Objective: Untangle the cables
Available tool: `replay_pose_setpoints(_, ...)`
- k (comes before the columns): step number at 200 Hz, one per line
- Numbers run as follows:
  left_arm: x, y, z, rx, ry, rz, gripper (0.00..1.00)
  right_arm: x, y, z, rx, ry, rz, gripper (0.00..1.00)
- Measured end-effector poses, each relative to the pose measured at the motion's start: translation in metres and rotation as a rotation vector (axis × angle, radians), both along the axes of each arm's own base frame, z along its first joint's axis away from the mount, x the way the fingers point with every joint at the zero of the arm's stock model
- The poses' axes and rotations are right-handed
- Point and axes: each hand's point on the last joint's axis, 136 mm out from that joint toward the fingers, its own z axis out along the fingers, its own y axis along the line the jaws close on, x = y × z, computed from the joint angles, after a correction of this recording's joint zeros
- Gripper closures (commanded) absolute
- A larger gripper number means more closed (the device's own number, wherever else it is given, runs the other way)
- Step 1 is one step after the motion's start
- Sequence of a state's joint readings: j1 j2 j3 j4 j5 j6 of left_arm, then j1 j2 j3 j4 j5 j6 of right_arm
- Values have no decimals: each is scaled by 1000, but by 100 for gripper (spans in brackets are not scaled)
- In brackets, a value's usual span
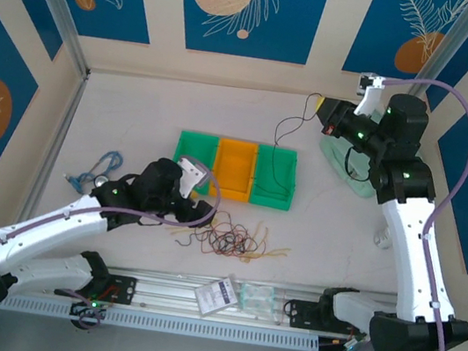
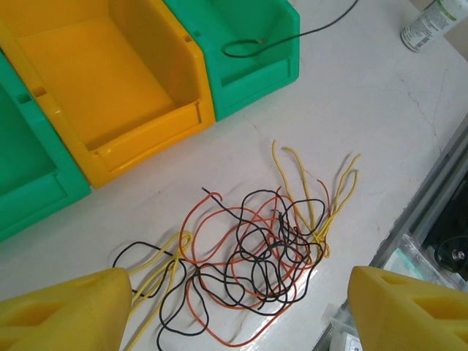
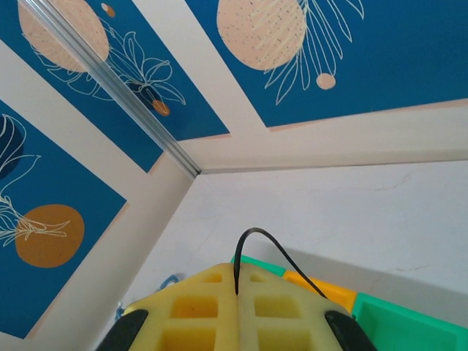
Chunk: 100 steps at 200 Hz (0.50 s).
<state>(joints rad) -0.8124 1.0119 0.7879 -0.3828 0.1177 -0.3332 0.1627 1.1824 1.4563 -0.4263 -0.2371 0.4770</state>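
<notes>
The left gripper (image 2: 235,313) hangs wide open, holding nothing, over the tangled cables (image 2: 248,256) on the table (image 1: 138,107). The right gripper (image 3: 238,311) is closed on a black cable (image 3: 272,247); its other end lies in the right green bin (image 1: 274,180).

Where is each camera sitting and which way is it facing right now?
Top external: above and behind, looking down on the table; both arms show.
Left wrist: low over the cables, facing down toward the bins; open left tool's fingers frame it.
Right wrist: raised, facing the back wall corner; right tool shut on a black cable.
Top and left wrist share cables and bins.
</notes>
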Motion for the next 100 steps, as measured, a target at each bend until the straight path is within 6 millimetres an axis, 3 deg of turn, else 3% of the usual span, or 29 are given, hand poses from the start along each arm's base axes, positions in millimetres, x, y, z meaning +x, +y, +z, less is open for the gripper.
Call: replay_pose_setpoints(100, 3, 12, -10, 8, 12, 37, 23, 17, 1, -18, 2, 44, 8, 99)
